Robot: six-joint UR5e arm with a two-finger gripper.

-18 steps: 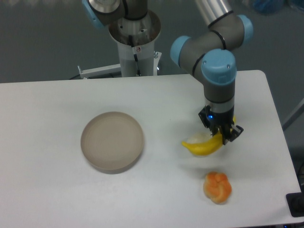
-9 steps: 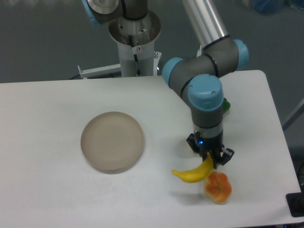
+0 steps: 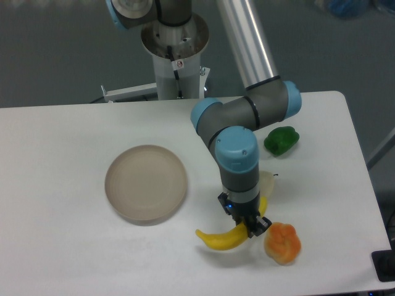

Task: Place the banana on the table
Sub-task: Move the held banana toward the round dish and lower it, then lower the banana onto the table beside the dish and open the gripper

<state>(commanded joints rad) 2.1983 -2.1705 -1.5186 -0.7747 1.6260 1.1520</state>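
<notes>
The arm is sweeping left and toward the near edge of the bench [image 3: 62, 135], and the banana [image 3: 221, 239] is travelling with it: a second ago it hung out to the right, over by the pale cream fruit [image 3: 266, 184], and now it sits low, just left of the lumpy orange fruit [image 3: 282, 243] and right of the round beige plate [image 3: 145, 184], near-right of it. The gripper [image 3: 249, 227] points down at a slight tilt and its fingers are pinching the banana's right end, so the left tip sticks out free toward the plate. As the arm has moved off, a green pepper [image 3: 281, 139] on the far right and the cream fruit have come out from behind it. The banana looks lower than before, its shadow lying apart from it on the near side, so it is not yet touching the bench but still hanging above. My read is that the carry is nearly finished and the release is what remains: a short drop, then the fingers spread. The orange fruit sits just beside the gripper, so a careless opening could nudge it.
</notes>
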